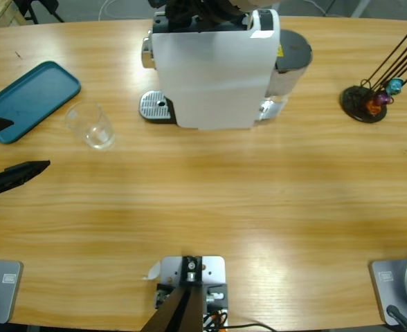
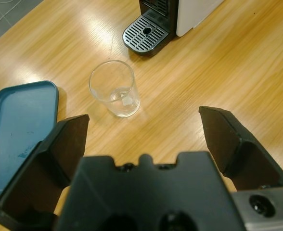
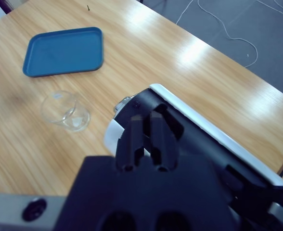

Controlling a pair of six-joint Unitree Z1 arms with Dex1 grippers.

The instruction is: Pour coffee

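Currently left tool point(image 2: 144, 127) spread wide near empty-looking glass point(image 2: 115, 89); right tool point(image 3: 144, 130) jaws together above coffee machine point(image 1: 214, 66).

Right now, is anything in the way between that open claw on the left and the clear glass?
Nothing visible. The left tool is open and aimed at the glass tumbler, with only bare wooden table between them. The blue tray lies off to one side, the coffee machine beyond.
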